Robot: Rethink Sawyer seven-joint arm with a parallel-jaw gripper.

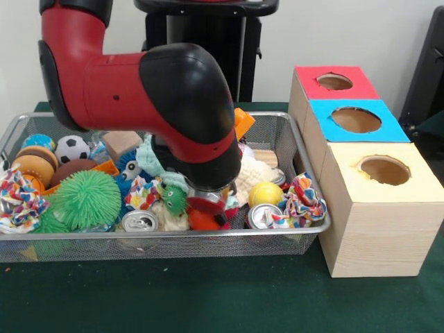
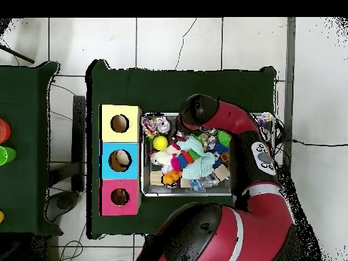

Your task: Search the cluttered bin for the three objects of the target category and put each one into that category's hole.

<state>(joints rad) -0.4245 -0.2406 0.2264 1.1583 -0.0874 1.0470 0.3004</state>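
Arm (image 1: 159,90) buried low in wire bin (image 1: 309,177); end effector hidden behind wrist, open or closed unclear. Target category unclear. Likely candidates: soda cans (image 1: 139,222) at front wall, light, slick, dentable, best gripped across sides. Holed boxes (image 1: 368,201) just beside bin.

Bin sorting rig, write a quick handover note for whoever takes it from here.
Hand: down inside the wire bin, hidden behind the arm's wrist; open or shut cannot be told.
Bin: still packed; a yellow ball, two cans, a spiky green ball and a small soccer ball all lie in it.
Boxes: red, blue and cream stand beside the bin. The overhead view shows something pale inside the blue hole.
Left: which category is targeted is not evident, so treat the sorting as unfinished.
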